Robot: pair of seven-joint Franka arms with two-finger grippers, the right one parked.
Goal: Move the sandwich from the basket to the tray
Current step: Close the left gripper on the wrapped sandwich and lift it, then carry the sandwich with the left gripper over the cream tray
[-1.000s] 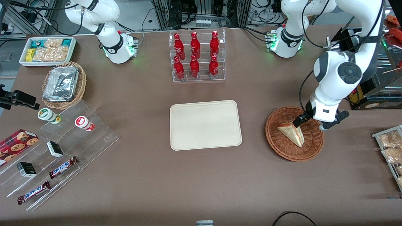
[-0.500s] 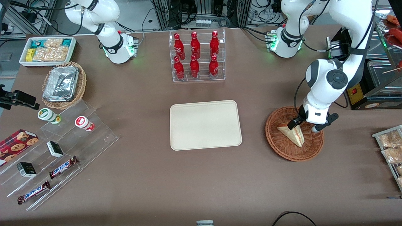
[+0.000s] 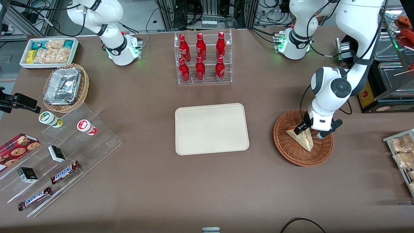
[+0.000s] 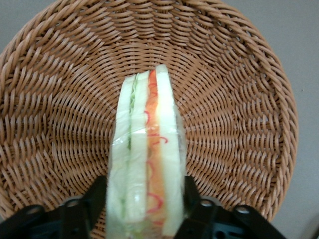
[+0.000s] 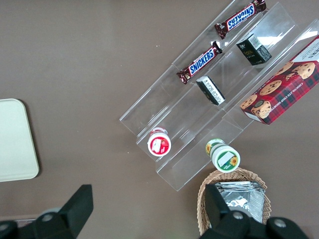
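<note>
The sandwich (image 3: 303,139) is a wrapped triangular wedge of white bread with red-orange filling. It lies in the round reddish-brown wicker basket (image 3: 286,152) toward the working arm's end of the table. My left gripper (image 3: 309,131) is down in the basket, open, with one finger on each side of the sandwich's wide end. In the left wrist view the sandwich (image 4: 147,149) stands on edge between the black fingers (image 4: 94,199), which sit right at its sides, over the basket (image 4: 239,99). The cream tray (image 3: 212,129) lies bare at the table's middle.
A clear rack of red bottles (image 3: 202,58) stands farther from the front camera than the tray. A wire rack of snack packets (image 3: 401,152) lies beside the basket at the table's edge. Acrylic steps with snacks (image 3: 55,155) and a foil-filled tan basket (image 3: 64,87) lie toward the parked arm's end.
My left gripper has come down into the basket and moved toward the sandwich; its fingers now straddle the wide end. The sandwich has not moved.
</note>
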